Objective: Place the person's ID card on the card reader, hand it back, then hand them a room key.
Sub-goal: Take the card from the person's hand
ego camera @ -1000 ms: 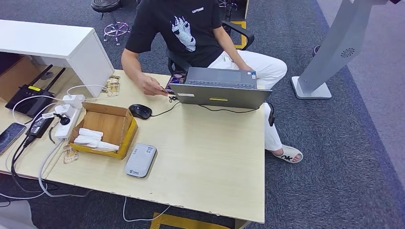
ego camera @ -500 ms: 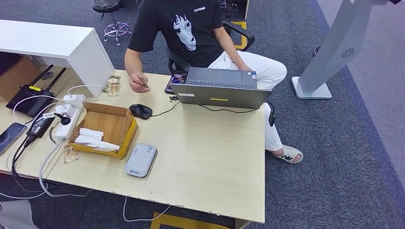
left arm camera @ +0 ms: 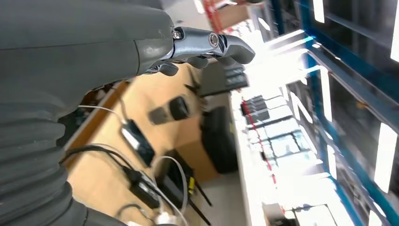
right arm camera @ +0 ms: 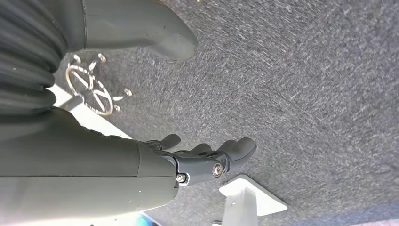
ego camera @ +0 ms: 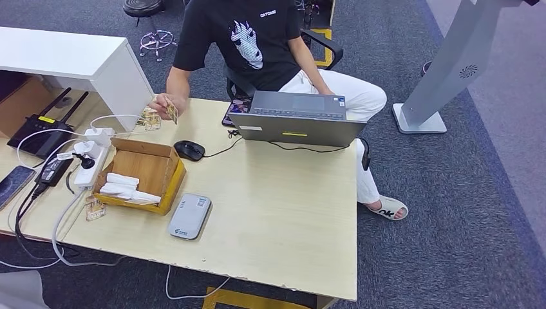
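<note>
The person's hand (ego camera: 161,103) holds the ID card (ego camera: 172,113) up at upper left of the head view, offering it. The card reader (ego camera: 189,216) waits lower left. The left hand (left arm camera: 207,47) is rising and the right hand (right arm camera: 207,157) hangs, both empty, fingers loosely spread. Next, probably: the robot reaches for that card.

Head view bright, even, sharp; soft shadows under laptop (ego camera: 297,119) and box (ego camera: 143,172) on bench (ego camera: 283,212). Left wrist view motion-blurred, ceiling lights (left arm camera: 324,99) blown out with glare. Right wrist view sharp, evenly lit carpet (right arm camera: 306,84)
</note>
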Action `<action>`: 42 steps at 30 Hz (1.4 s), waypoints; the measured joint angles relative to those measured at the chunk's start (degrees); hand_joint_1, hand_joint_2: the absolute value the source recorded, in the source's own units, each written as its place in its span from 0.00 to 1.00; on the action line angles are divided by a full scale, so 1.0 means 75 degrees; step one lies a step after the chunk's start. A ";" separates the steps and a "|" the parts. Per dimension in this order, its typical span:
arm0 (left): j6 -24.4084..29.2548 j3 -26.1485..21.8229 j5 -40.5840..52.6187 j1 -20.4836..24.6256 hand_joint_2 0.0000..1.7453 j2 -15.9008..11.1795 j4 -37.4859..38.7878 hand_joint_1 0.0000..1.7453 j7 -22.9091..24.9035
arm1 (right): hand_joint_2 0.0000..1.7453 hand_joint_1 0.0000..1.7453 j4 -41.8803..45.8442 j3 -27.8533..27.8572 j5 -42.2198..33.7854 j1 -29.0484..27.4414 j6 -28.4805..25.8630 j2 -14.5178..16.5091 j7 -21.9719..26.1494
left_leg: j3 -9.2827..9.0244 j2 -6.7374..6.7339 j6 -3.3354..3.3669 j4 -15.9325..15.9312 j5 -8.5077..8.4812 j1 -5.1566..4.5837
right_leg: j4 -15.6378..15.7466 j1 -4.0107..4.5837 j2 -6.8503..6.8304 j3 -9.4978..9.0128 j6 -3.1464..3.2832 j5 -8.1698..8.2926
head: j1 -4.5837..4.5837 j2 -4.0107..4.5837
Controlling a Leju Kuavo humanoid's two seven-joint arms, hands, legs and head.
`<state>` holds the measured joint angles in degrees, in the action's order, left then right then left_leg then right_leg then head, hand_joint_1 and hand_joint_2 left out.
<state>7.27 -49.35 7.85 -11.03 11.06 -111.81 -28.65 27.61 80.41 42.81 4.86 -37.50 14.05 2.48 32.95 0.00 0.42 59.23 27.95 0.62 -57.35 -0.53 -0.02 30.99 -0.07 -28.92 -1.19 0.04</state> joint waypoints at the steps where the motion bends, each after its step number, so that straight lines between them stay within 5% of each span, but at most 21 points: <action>1: -0.0059 0.0110 0.0133 0.0008 1.00 -0.0077 -0.0156 0.00 0.0026 | 1.00 0.00 -0.0068 -0.0017 0.0076 0.0000 0.0006 -0.0012 -0.0017 | -0.0001 -0.0001 0.0000 0.0000 0.0000 0.0000 | 0.0000 0.0000 0.0001 0.0004 0.0000 0.0000 | 0.0000 0.0000; 10: -0.0017 0.1330 0.1613 0.0619 1.00 -0.0992 -0.0344 0.00 0.0732 | 1.00 0.00 -0.0530 -0.0195 0.0568 -0.0002 0.0114 -0.0078 -0.0370 | -0.0006 -0.0004 -0.0007 0.0000 -0.0005 0.0002 | 0.0000 0.0000 0.0009 0.0010 0.0007 0.0005 | -0.0001 0.0001; 19: 0.0035 0.2502 0.2846 0.1690 1.00 -0.1724 0.0520 0.00 0.1539 | 1.00 0.00 -0.0752 -0.0398 0.0902 -0.0003 0.0338 -0.0118 -0.0611 | -0.0006 -0.0006 -0.0006 0.0001 -0.0007 0.0001 | 0.0000 0.0000 0.0014 0.0009 0.0008 0.0008 | -0.0001 0.0000; 40: 0.0107 0.5442 0.5397 0.4403 1.00 -0.2399 0.3560 0.06 0.3170 | 1.00 0.00 -0.1188 -0.1139 0.1950 -0.0004 0.1045 -0.0401 -0.1056 | -0.0003 -0.0023 -0.0002 0.0006 -0.0023 0.0001 | 0.0000 0.0000 0.0034 0.0007 0.0001 0.0035 | -0.0001 0.0000; 42: 0.0087 0.5710 0.5591 0.4622 1.00 -0.2428 0.3820 0.53 0.3288 | 1.00 0.00 -0.1227 -0.1207 0.2045 -0.0011 0.1112 -0.0432 -0.1101 | 0.0000 -0.0032 -0.0003 0.0007 -0.0024 0.0001 | 0.0000 0.0000 0.0042 0.0012 0.0001 0.0038 | -0.0001 0.0000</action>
<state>7.93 -6.52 49.78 23.63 -7.15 -83.15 -4.00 18.40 71.36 58.14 4.78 -29.16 10.81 -5.78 32.95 -0.24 0.40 59.28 27.77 0.63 -57.35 -0.54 0.29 31.08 -0.07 -28.64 -1.19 0.04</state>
